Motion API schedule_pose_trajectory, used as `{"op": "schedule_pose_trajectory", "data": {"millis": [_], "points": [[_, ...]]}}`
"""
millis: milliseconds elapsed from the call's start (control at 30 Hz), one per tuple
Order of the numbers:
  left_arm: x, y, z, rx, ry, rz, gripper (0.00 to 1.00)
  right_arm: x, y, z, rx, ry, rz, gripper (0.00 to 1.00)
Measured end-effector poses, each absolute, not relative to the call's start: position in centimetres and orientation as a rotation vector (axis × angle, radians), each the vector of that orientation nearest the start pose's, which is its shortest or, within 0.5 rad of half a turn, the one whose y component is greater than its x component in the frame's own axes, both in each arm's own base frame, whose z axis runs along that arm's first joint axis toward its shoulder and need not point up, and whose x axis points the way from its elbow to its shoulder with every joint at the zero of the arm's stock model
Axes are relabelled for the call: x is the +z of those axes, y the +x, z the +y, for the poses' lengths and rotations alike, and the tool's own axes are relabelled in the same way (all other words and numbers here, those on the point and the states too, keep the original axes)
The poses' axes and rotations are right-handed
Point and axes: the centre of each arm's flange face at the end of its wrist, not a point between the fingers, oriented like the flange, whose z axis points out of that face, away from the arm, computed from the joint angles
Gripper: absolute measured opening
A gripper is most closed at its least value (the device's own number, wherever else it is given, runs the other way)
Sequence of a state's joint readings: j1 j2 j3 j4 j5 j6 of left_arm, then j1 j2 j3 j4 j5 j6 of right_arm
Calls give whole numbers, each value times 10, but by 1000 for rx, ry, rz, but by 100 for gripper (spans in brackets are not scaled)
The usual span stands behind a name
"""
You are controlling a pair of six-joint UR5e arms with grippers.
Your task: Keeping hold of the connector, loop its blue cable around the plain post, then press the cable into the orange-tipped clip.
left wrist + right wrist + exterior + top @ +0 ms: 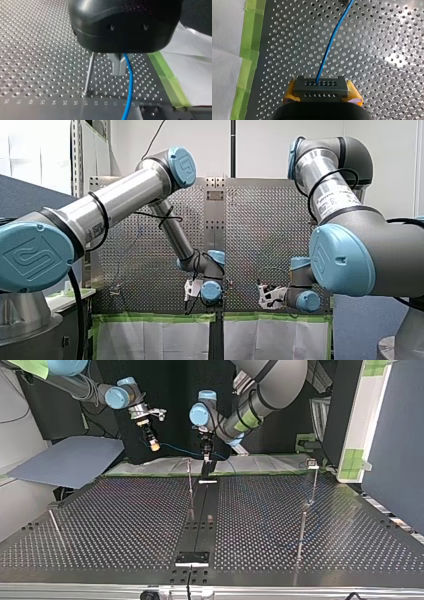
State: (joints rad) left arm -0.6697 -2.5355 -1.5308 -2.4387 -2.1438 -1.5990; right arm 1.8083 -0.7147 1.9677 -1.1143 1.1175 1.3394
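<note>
The connector is gripped by my right pincer, its yellow pads clenched on the 2 short ends, so that the blue cable leaves the front face freely and runs ahead over the perforated counter; this hold is judged to keep the connector fixed while the slack is steered elsewhere. My left pincer is clenched on the blue cable further along, its metal fingers closed together just beside a thin plain post, which is probably why it is set low and near the counter: the cable is placed for the loop, not yet wound. In the top view the cable is seen hanging in a shallow span between the 2 pincers, clear of the surface. Both are held near the counter's taped green edge, so little room is left on that side, while wide bare counter is offered beyond the post; other slender posts are stood well apart. No orange tip can be made out.
</note>
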Motion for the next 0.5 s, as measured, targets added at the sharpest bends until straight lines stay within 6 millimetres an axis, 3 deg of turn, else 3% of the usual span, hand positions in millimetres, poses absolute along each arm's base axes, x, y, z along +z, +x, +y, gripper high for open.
{"op": "schedule_pose_trajectory", "data": {"millis": [233, 500], "points": [[-32, 464, -459, -25, 155, 1745, 0, -41, 295, -466, 1506, 1832, -680, 0], [-27, 478, -459, -47, 154, 1728, 0, -40, 296, -471, 1506, 1828, -681, 0]]}}
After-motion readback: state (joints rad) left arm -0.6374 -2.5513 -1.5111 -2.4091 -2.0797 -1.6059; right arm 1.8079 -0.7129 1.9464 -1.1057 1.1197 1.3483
